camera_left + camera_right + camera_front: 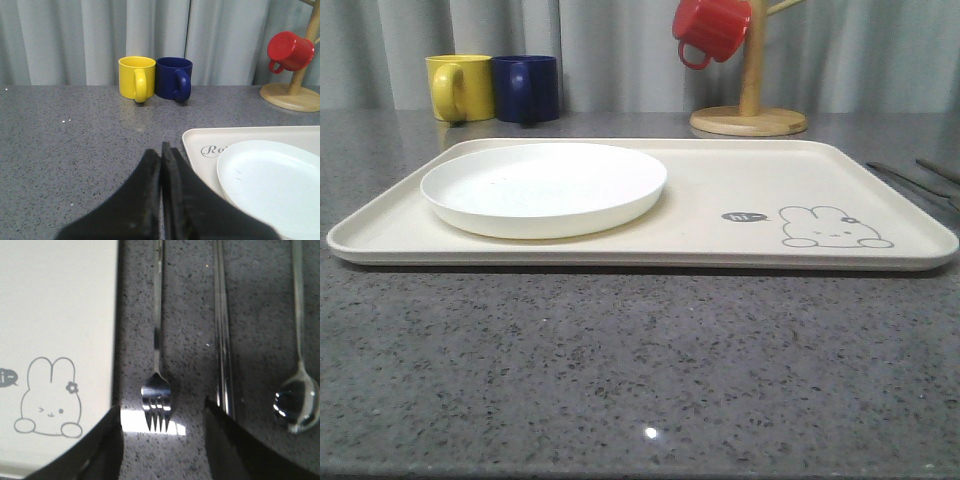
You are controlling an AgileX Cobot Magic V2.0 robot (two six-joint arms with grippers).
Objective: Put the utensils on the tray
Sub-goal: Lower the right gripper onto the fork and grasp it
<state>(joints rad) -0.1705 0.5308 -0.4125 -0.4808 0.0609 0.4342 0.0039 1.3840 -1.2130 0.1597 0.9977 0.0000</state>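
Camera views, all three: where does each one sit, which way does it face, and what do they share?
Front view: faces forward over the grey table at the large cream rabbit tray and round white plate.
Left wrist view: on the left arm, facing the yellow mug, above the shut left gripper.
Right wrist view: on the right arm, looking down at the silver four-tined fork between the open right gripper fingers.
Shared: the tray.

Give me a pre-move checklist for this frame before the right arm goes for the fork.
1. Right gripper open, fingers either side of the fork head: ok.
2. Fork lying flat on the counter, apart from the chopsticks and spoon: ok.
3. Bare area on the tray beside the white plate: ok.
4. Left gripper shut, over the counter off the tray's corner: ok.
5. Gripper height above the fork: cannot tell.
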